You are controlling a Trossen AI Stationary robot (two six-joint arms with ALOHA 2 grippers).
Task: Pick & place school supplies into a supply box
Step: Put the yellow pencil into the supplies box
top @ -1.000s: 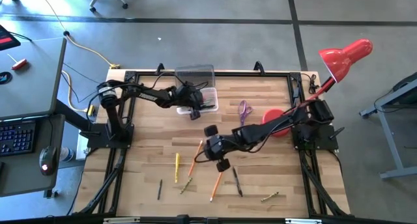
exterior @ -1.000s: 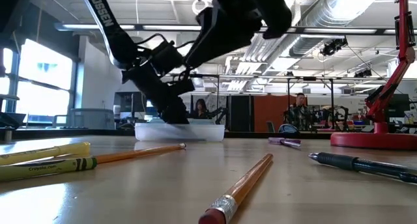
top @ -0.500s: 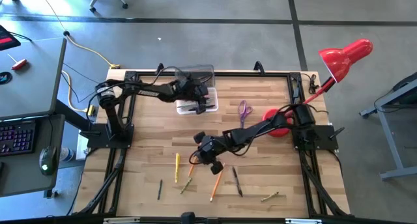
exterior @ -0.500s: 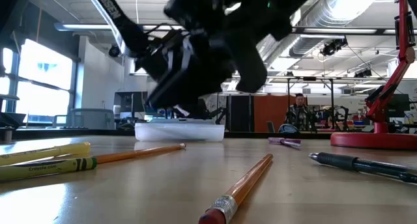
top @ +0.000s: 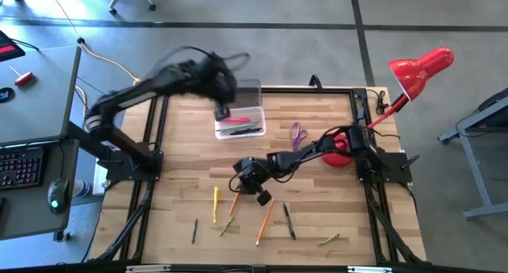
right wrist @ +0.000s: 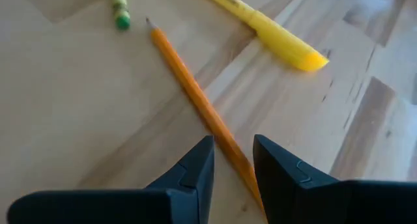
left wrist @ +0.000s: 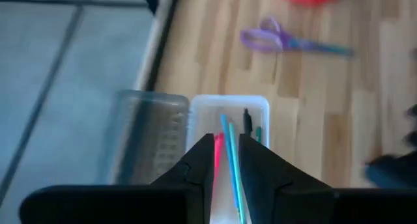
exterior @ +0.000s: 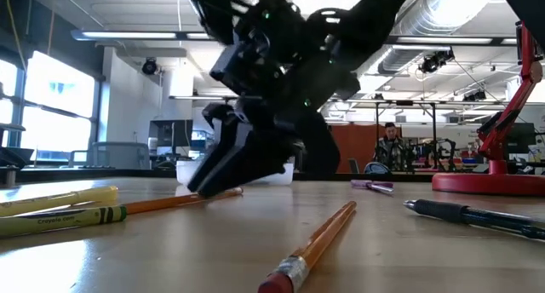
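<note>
R hand (right wrist: 231, 162) is down low over the table (top: 317, 217), fingers parted w/ a narrow gap, nothing gripped yet; the orange pencil (right wrist: 195, 97) runs diagonally right between the two fingertips and out ahead of them, lying flat on the wood. Judgement: pencil is light, stiff, thin, round-ish so it may roll or skate when pinched; best taken mid-shaft, fingers square across it, pressed close to the table so it doesn't squirt out. Just beyond the pencil tip sits a green-ended crayon (right wrist: 119, 9), and off to one side ahead a yellow highlighter (right wrist: 267, 28), both near enough to get nudged. Farther out from this hand, more pens/pencils lie scattered, and the purple scissors (top: 297, 134) rest beside the red lamp base (top: 335, 146). L hand (left wrist: 226, 162) hangs above the supply box (top: 238, 124), well apart from R hand, fingers slightly apart w/ nothing between them; box is open, lid folded back, already holding a pink-red marker (left wrist: 218, 152) plus a couple of pens. Arm is blurred in high view.
</note>
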